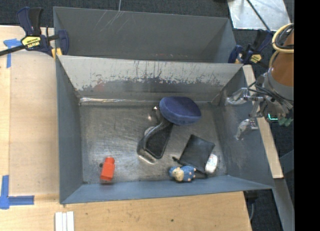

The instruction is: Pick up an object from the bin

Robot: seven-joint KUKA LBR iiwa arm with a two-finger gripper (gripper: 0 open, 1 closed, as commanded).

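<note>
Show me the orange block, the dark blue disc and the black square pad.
orange block (107, 169), camera view, middle of its body.
dark blue disc (180, 110), camera view, centre of its top.
black square pad (196, 151), camera view, middle of its face.

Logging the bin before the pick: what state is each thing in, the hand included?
hand: open, empty, above right wall of bin.
blue round pad: lying free, overlapping the black silver-edged piece.
black silver-edged piece: lying free.
black flat square: lying flat, free.
blue-yellow toy: lying against the square.
white lump: beside the square.
orange cylinder: lying alone, front left.
</note>
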